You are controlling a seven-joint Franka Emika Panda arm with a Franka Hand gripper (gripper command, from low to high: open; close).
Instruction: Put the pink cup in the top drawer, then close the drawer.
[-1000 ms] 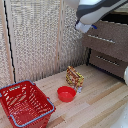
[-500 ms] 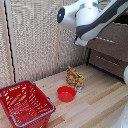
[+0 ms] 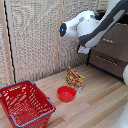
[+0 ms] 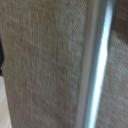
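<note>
The white robot arm reaches in from the exterior view's upper right, high above the floor in front of the beige screen. A small white part hangs under it; I cannot make out the fingers or their gap. The dark brown dresser stands at the exterior view's right, its upper drawer with a silver bar handle standing open. The pink cup does not show clearly; a small pale thing peeks beside the snack bag. The wrist view shows only blurred beige weave and a silver strip, no fingers.
A red wire basket stands at the exterior view's lower left. A shallow red bowl sits on the wooden floor, with a yellow-orange snack bag just behind it. A beige woven screen forms the back wall.
The arm has come lower in the exterior view, out in front of the screen. Basket, bowl and bag have not moved.
</note>
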